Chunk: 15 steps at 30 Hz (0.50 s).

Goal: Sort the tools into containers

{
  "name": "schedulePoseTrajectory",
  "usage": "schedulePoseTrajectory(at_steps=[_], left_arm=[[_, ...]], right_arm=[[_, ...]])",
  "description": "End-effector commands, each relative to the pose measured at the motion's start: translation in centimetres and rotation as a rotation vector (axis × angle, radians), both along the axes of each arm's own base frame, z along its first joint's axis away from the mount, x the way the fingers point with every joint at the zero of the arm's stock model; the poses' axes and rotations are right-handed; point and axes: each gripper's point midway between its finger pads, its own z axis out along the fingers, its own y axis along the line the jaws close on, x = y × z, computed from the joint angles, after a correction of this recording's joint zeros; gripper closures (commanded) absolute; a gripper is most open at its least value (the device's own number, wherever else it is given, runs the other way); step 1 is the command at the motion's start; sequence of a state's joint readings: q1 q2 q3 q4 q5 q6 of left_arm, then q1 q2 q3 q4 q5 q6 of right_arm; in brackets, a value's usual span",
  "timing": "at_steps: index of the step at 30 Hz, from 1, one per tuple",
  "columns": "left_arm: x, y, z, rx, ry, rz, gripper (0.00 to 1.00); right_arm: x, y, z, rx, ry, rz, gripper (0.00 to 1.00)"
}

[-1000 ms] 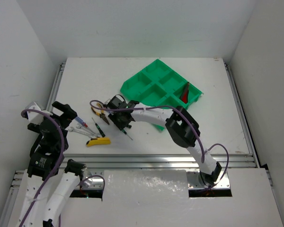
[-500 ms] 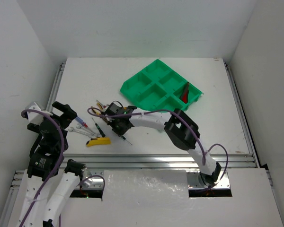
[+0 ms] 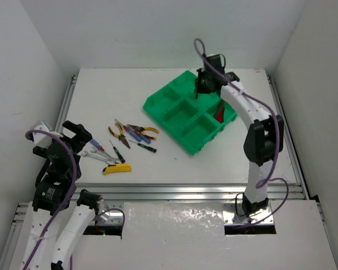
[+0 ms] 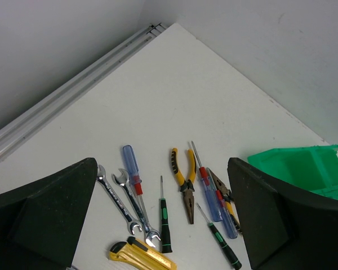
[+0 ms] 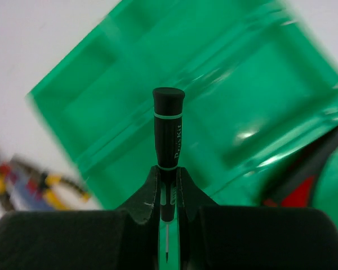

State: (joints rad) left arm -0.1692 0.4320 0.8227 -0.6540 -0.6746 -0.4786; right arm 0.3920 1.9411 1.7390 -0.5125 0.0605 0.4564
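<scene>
Clamped tight, the right tool (image 5: 169, 188) grips a slim black-handled screwdriver with green rings (image 5: 169, 132). Its fingers (image 5: 143, 197) pinch the lower part of the handle, and the handle sticks out past the tips. Seen from overhead, this tool hangs above the far side of the bright green plastic organizer tray (image 3: 180, 109); which compartment lies under it cannot be told. A pair of red-handled pliers (image 3: 221, 111) lies in the compartment at the tray's right corner. The left tool (image 3: 73, 132) is spread wide and holds nothing, raised above the white desk (image 3: 101, 95) well to the left of the tray. Between its black fingers (image 4: 45, 214) the wrist view shows loose items lying on the desk left of the tray. They are yellow-handled pliers (image 4: 186, 180), three blue-handled screwdrivers (image 4: 132, 169), two small metal wrenches (image 4: 121, 202), a yellow utility knife (image 4: 141, 256) nearest the arm, and two more black-and-green screwdrivers (image 4: 165, 225). None of them touches the tray.
</scene>
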Motion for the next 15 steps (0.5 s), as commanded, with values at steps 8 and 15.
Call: schedulePoseTrajectory(at_steps=[8, 15], left_arm=[[0.4, 0.2, 0.7, 0.002, -0.031, 0.011, 0.0], [0.8, -0.2, 0.6, 0.006, -0.018, -0.01, 0.0]], right_arm=[[6.4, -7.5, -3.8, -0.006, 0.119, -0.21, 0.74], [6.2, -6.3, -1.1, 0.001, 0.073, -0.149, 0.38]])
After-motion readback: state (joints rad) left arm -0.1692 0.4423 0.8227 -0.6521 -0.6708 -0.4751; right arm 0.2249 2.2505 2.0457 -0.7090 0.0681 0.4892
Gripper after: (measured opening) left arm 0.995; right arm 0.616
